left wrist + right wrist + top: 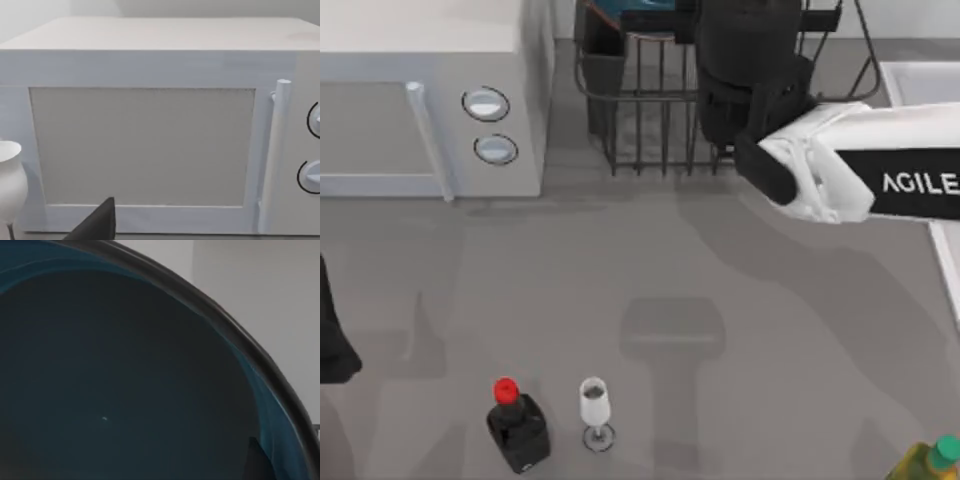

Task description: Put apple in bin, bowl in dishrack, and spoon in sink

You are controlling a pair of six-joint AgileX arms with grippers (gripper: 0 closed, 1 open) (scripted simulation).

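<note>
The right end effector [745, 60] is held over the dishrack [640, 120] at the back of the bench, right by the blue bowl [125, 380], its grip not clear, while the left arm is parked at the bench's left edge, facing the microwave [150, 125].
</note>
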